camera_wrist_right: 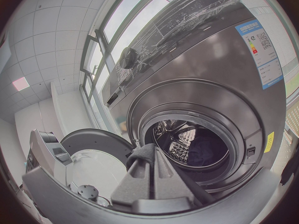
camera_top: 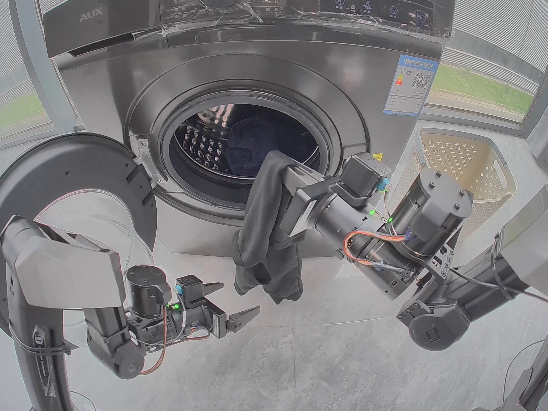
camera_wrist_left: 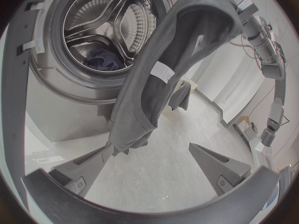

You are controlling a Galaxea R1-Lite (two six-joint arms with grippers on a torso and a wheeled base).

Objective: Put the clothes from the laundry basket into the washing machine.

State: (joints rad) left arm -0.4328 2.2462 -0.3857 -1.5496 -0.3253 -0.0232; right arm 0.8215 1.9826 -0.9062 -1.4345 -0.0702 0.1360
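Right claw (camera_top: 288, 173) is clenched on a grey garment (camera_top: 265, 224), just outside the washing machine's (camera_top: 228, 64) open porthole. From the head cam most of the cloth hangs down in front of the lower rim, well short of going in. A dark blue piece (camera_top: 257, 144) is already lying in the drum. The door (camera_top: 68, 172) is swung wide on my left, and the laundry basket (camera_top: 476, 164) sits on the floor to my right, beside the machine. My left claw (camera_top: 240, 302) is in mid-air, fingers spread, holding nothing.

Left wrist cam: the left claw (camera_wrist_left: 149, 149) gapes right under the grey garment's (camera_wrist_left: 174, 63) dangling end, one fingertip about touching the hem. The blue piece (camera_wrist_left: 101, 61) is at the bottom of the drum. Farther off, what looks like another dark cloth (camera_wrist_left: 182, 97) hangs over the basket (camera_wrist_left: 191, 83) rim.

Right wrist cam: the two fingers of the right claw (camera_wrist_right: 154, 150) are pressed together with a fold of grey garment (camera_wrist_right: 141, 151) bunched over the tip, aimed at the drum, with the blue piece (camera_wrist_right: 202, 150) beyond.

So I reckon I'm mid-load on this one. Next I'd need to push the right claw deep past the rim before letting go, or the hanging tail will drag it back out. The left claw could maybe lift that tail.
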